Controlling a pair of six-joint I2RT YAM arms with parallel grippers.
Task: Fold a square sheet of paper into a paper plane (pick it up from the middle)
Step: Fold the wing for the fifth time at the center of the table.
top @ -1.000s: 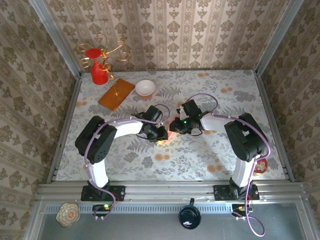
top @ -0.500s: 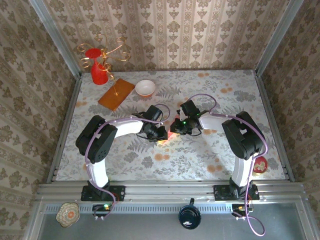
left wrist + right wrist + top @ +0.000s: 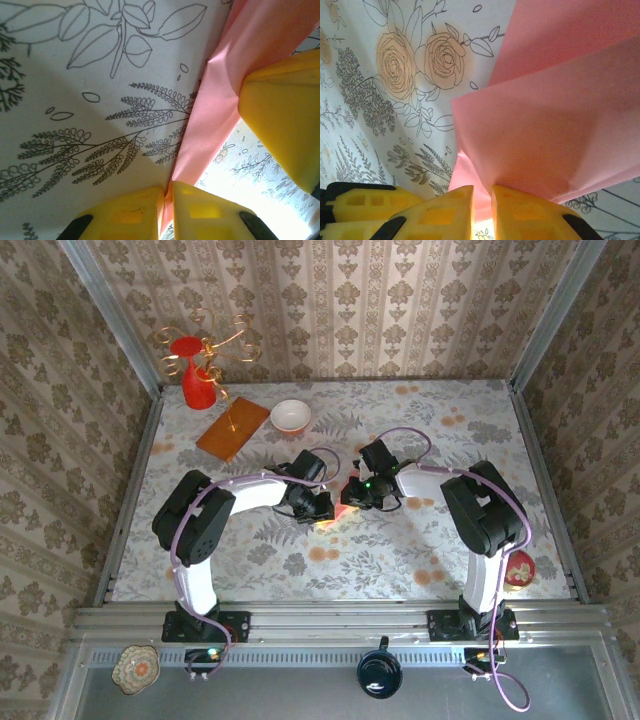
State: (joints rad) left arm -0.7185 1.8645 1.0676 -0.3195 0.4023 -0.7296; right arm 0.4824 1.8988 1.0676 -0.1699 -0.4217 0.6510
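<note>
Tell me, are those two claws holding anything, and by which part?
Not yet: the left gripper and right gripper are each closing on the pink paper at an edge.

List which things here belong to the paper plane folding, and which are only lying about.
Job: pink sheet of paper, left gripper, right gripper, both closing on it.
Lying about: red vase, wooden board, white bowl, dark mug.

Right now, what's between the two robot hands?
The square sheet of paper, with the left gripper and right gripper closing on it; the left wrist view shows it.
</note>
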